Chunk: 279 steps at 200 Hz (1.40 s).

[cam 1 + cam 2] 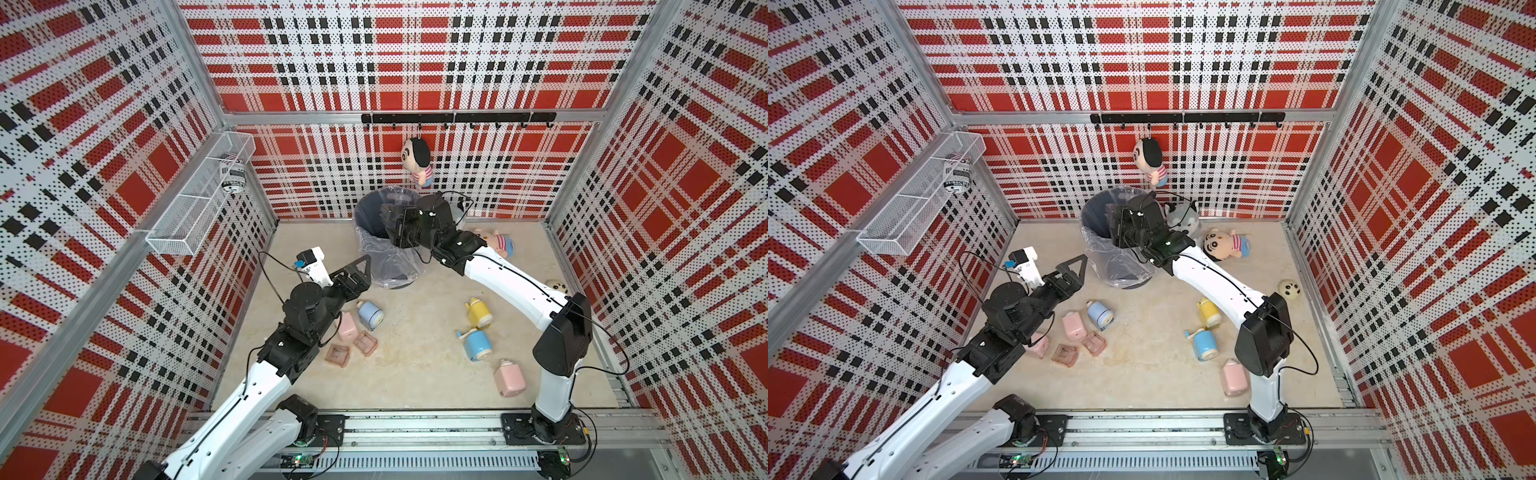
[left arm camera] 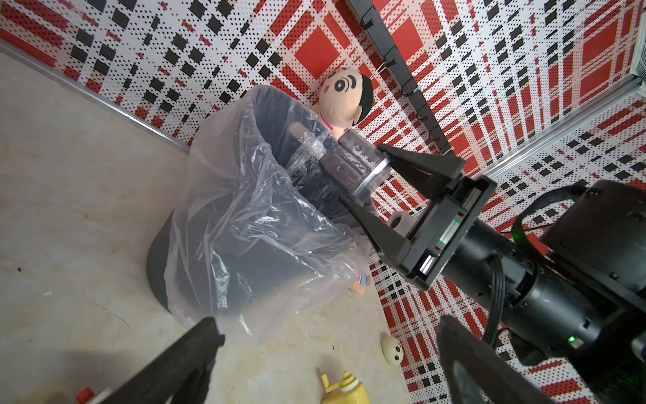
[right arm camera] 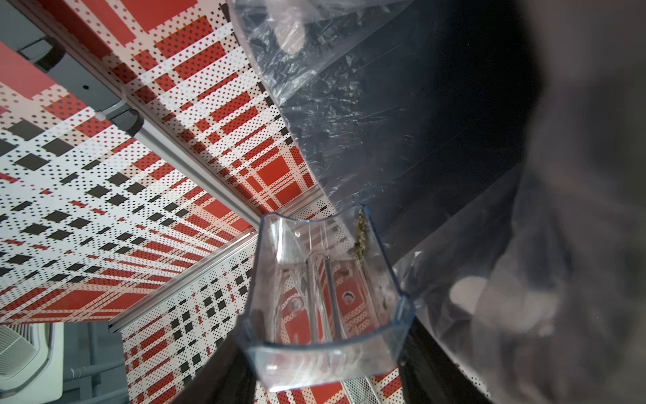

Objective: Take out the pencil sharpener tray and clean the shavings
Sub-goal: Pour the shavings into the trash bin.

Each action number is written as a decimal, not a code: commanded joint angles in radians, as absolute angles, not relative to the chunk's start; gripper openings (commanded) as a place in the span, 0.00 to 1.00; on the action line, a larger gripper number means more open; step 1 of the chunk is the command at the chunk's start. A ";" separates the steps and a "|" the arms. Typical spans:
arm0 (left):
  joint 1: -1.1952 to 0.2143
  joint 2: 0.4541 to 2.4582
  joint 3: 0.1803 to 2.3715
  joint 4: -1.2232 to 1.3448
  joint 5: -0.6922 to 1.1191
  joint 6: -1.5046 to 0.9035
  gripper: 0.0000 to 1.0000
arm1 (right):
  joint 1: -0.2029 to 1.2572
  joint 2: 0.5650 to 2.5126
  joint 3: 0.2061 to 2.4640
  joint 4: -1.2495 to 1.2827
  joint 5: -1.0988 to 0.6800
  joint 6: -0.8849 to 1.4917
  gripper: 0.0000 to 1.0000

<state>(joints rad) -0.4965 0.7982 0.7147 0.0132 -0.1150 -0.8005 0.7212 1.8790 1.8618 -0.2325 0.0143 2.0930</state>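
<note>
The lined bin (image 2: 159, 255) is standing near the back wall. At its rim the right gripper (image 2: 363, 175) is clamping the clear tray (image 3: 325, 297), which is tilting toward the bin. The left gripper (image 2: 330, 325) is hovering beside the bin, jaws wide apart and holding nothing. Some shavings (image 3: 360, 238) are clinging along one tray wall. I think a weak shake may leave them there, and a strong one may throw them past the loose liner. On the can (image 1: 232, 176) in the wire basket (image 1: 195, 216), only "SUBSCRI" is showing.
</note>
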 commanded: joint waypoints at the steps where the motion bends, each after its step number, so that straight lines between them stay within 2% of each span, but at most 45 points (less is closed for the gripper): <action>1: -0.501 0.785 0.753 -0.003 -0.133 -0.772 0.98 | 0.714 1.852 1.898 -0.200 0.014 2.198 0.46; 36: -0.501 0.775 0.757 -0.015 -0.142 -0.769 0.98 | 0.713 1.840 1.838 -0.164 0.003 2.225 0.47; 75: -0.501 0.770 0.739 -0.011 -0.138 -0.779 0.98 | 0.712 1.790 1.641 -0.068 0.012 2.290 0.47; 190: -0.501 0.775 0.742 -0.009 -0.133 -0.781 0.98 | 0.709 1.796 1.765 -0.083 0.012 2.248 0.47; 242: -0.501 0.775 0.735 -0.005 -0.132 -0.784 0.98 | 0.706 1.789 1.655 -0.020 0.004 2.306 0.47; 279: -0.503 0.779 0.743 -0.005 -0.122 -0.784 0.98 | 0.706 1.798 1.677 0.000 0.008 2.342 0.47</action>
